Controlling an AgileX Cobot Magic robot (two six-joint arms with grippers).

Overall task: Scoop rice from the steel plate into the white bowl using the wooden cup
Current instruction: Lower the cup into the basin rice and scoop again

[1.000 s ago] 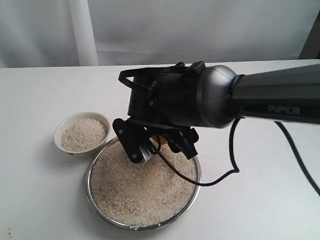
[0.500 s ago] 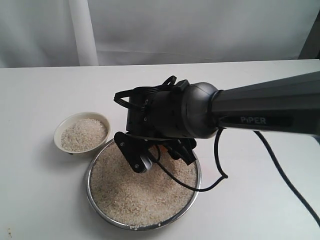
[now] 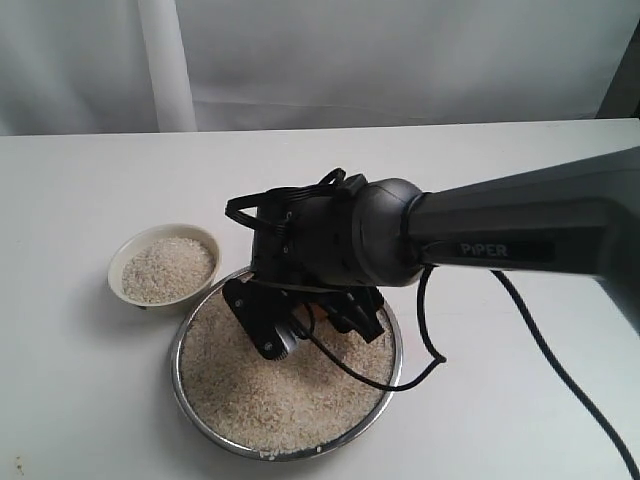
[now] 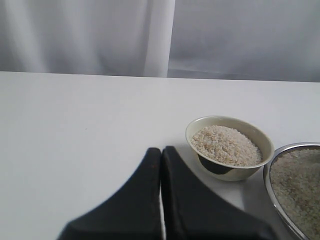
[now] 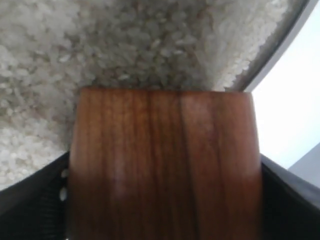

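The wooden cup (image 5: 165, 160) sits in my right gripper (image 3: 310, 332) low over the rice (image 3: 285, 390) in the steel plate (image 3: 178, 372), with the white bowl (image 3: 114, 272), rice in it, just beside the plate's rear left.

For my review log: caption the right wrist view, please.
Wooden cup in the right gripper, rim at the rice in the steel plate.

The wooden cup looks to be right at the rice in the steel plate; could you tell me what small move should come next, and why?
Probably push the wooden cup a little deeper and forward through the rice to load it. The right gripper clamps the cup, whose far end just meets the grains inside the steel plate; whether it has dug in cannot be told.
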